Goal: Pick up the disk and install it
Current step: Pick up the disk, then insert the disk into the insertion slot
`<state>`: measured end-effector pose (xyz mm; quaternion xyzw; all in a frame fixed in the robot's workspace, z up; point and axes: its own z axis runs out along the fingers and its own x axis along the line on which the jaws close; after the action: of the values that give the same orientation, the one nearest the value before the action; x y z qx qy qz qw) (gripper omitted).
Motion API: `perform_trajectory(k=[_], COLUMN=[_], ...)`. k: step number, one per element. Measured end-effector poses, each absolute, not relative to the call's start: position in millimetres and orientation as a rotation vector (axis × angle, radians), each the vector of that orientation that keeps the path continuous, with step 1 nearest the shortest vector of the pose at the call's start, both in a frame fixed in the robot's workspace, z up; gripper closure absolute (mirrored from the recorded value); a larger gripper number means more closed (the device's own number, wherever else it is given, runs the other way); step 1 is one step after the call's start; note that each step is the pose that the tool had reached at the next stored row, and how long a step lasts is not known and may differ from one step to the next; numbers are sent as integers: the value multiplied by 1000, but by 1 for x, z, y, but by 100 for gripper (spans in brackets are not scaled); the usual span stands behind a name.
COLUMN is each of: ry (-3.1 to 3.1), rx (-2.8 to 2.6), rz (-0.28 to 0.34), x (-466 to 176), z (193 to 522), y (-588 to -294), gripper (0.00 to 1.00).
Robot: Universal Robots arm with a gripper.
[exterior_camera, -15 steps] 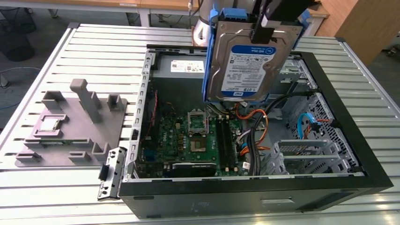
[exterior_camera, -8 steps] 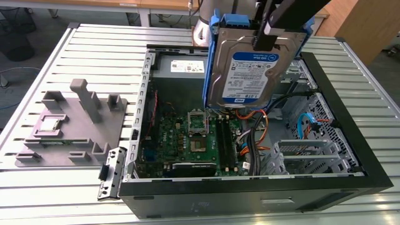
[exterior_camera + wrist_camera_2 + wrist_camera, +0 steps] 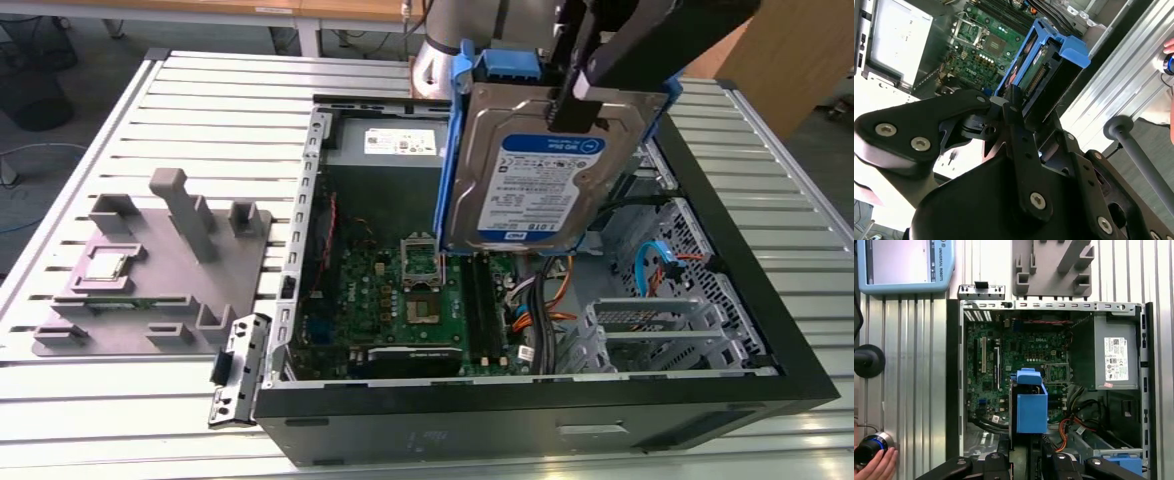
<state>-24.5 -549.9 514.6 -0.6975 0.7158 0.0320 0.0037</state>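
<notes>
The disk [image 3: 534, 180], a silver hard drive with a white-and-blue label and a blue plastic bracket, hangs upright in the air over the open computer case [image 3: 534, 410]. My gripper [image 3: 577, 105] comes down from above and is shut on the drive's upper end. In the second wrist view the fingers [image 3: 1013, 102] clamp the disk [image 3: 1046, 62] by its edge, with the motherboard beyond it. In the first wrist view the disk [image 3: 1031, 407] shows end-on as a blue block above the gripper [image 3: 1029, 452], over the middle of the case.
Inside the case lie a green motherboard [image 3: 400, 300], a grey power supply box [image 3: 387, 140], cables and a metal drive cage [image 3: 667, 330]. A grey fixture [image 3: 160, 260] stands at the exterior view's left. A hand [image 3: 876, 467] rests by a button on the slatted table.
</notes>
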Motion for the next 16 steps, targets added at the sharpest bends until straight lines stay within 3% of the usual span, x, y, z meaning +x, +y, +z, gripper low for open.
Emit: perform_trajectory(k=[16], ry=[2244], rx=[-2185], rz=[102], x=[-21], z=[514], y=[-563], gripper=[65])
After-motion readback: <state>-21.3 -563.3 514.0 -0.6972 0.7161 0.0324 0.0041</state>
